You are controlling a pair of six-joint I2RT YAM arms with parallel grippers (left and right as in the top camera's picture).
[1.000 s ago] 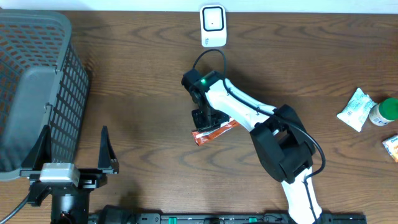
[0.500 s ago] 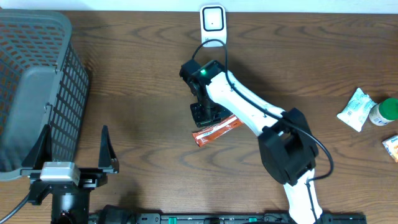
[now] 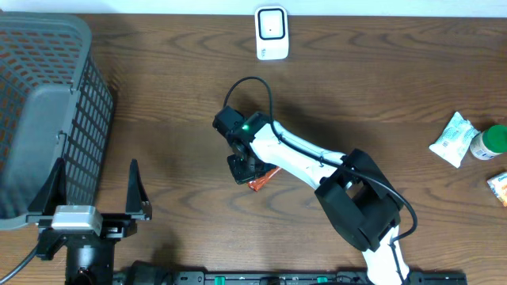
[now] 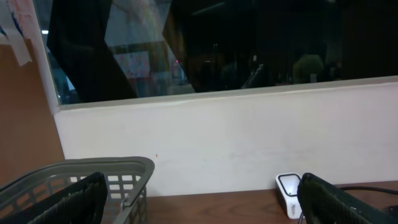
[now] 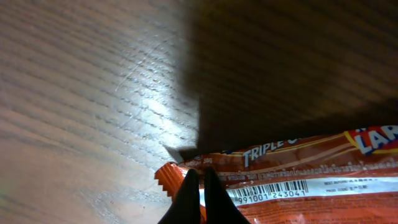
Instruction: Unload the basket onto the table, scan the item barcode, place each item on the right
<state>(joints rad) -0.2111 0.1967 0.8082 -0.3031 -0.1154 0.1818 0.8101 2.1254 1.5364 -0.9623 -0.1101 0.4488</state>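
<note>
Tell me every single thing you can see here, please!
table: one, brown wood, under everything
basket: one, grey, left side of the table
scanner: one, white, middle of the far edge
snack wrapper: one, orange-red with a barcode, middle of the table
packet: one, white, right edge
bottle: one, green cap, right edge beside the white one
small packet: one, orange, right edge, partly cut off
left fingers: two, black, spread open beside the basket, holding nothing
right fingers: two, black, shut just over one end of the snack wrapper
</note>
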